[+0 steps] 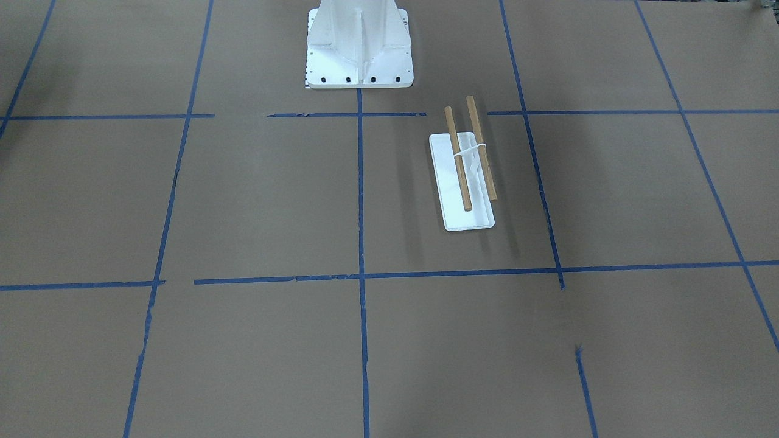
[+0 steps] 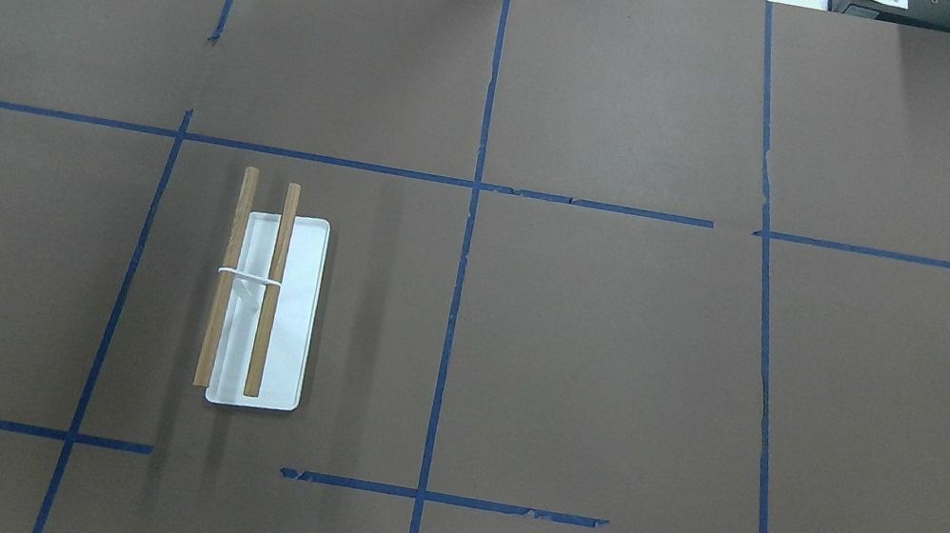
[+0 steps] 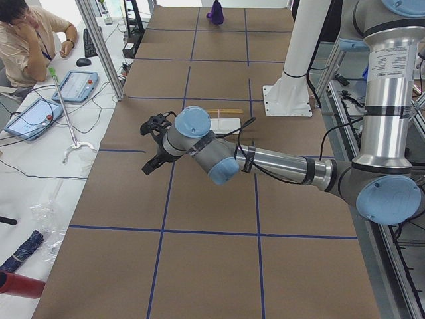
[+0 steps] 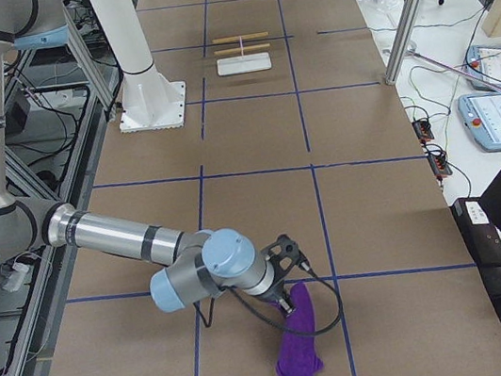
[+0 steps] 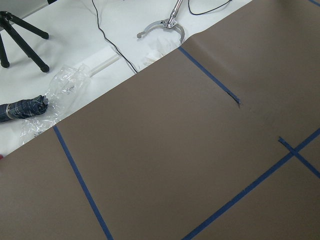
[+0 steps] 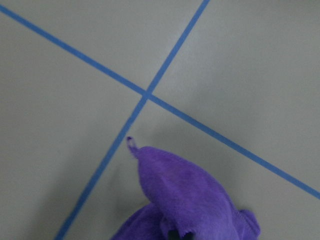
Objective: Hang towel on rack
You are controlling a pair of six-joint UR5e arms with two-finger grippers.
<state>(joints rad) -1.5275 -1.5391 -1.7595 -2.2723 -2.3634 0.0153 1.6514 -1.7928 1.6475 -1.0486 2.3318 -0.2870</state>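
The rack, a flat white base (image 1: 464, 207) with two wooden dowels, stands on the brown table on my left side; it also shows in the overhead view (image 2: 291, 313). The purple towel (image 4: 297, 345) hangs from my right gripper (image 4: 290, 282) at the table's right end, its lower part bunched on the table. The right wrist view shows the towel (image 6: 190, 200) close up, with the fingertips just showing at the bottom edge. My left gripper (image 3: 151, 143) hovers above the table beyond the rack, with nothing seen in it. I cannot tell whether my left gripper is open or shut; my right gripper is shut.
The large white bolted pedestal (image 1: 359, 55) stands at the robot's base. Blue tape lines (image 2: 455, 302) grid the brown table. An operator (image 3: 30, 40) sits at a side desk with tablets, cables and a metal frame post (image 3: 99, 46).
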